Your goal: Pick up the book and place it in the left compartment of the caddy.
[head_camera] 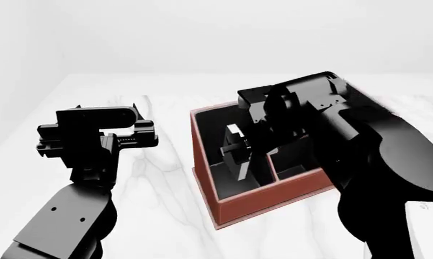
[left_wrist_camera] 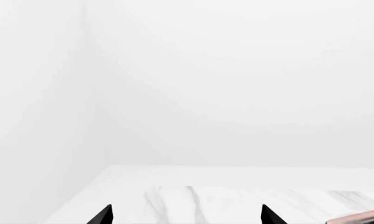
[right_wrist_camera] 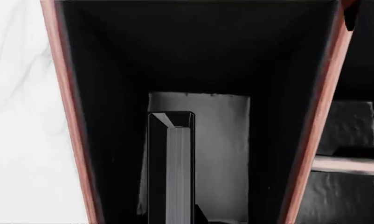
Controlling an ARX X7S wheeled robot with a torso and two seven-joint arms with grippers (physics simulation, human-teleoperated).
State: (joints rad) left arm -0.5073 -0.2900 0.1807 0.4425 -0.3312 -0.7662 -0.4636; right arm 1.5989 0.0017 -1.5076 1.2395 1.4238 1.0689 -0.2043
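Note:
The reddish-brown caddy (head_camera: 267, 202) stands on the white marble table (head_camera: 166, 178). My right gripper (head_camera: 249, 147) is over its left compartment (head_camera: 227, 181) and shut on the book (head_camera: 238, 156), which hangs upright on edge. In the right wrist view the book (right_wrist_camera: 171, 163) shows its grey page edges between dark covers, down between the compartment's red-brown walls (right_wrist_camera: 69, 116). I cannot tell whether it touches the black floor (right_wrist_camera: 112, 70). My left gripper (left_wrist_camera: 187, 217) is open and empty over bare table, left of the caddy.
My left arm (head_camera: 94, 140) hovers over the table to the caddy's left. A corner of the caddy (left_wrist_camera: 361, 218) shows in the left wrist view. The right arm covers the caddy's right sections. White walls bound the table at the back and left.

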